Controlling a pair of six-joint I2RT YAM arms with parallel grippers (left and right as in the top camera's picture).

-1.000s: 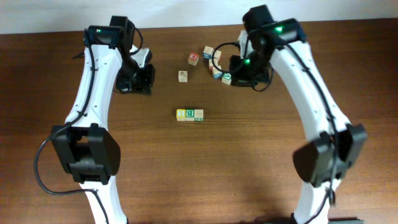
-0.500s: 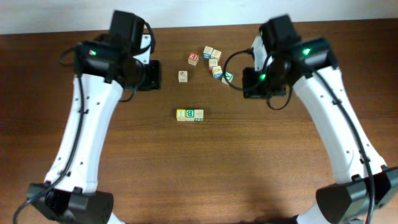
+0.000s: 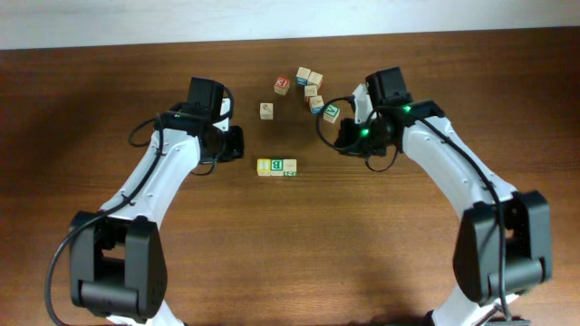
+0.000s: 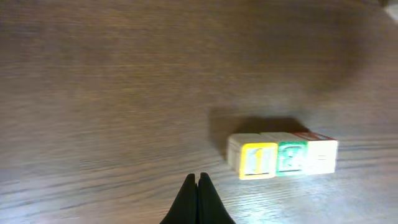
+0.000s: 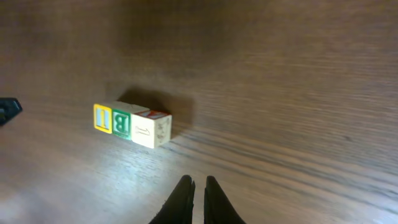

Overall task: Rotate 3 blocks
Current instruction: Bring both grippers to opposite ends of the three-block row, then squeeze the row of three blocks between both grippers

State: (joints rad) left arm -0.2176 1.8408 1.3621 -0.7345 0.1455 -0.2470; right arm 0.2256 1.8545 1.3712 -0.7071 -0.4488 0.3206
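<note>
Three blocks lie in a row mid-table, touching: yellow-faced (image 3: 264, 166), green-faced (image 3: 277, 166) and tan (image 3: 290, 167). My left gripper (image 3: 237, 145) hovers up-left of the row, shut and empty. In the left wrist view its tips (image 4: 199, 177) are pressed together, with the yellow block (image 4: 258, 160), green block (image 4: 291, 157) and tan block (image 4: 321, 155) ahead to the right. My right gripper (image 3: 340, 138) hangs up-right of the row, shut with only a thin slit and holding nothing. In the right wrist view its tips (image 5: 199, 180) are well clear of the tan block (image 5: 152, 130), green block (image 5: 122, 123) and yellow block (image 5: 102, 118), which lie ahead to the left.
Loose cubes are scattered at the back: a red-faced cube (image 3: 282, 84), a lone tan cube (image 3: 266, 110), a pair (image 3: 310, 78), a blue-faced cube (image 3: 316, 104) and a green-marked cube (image 3: 332, 111) close beside the right wrist.
Both arms have swung inward and down toward the row of three blocks. The blocks and the loose cubes have not moved. Both grippers stay shut.
</note>
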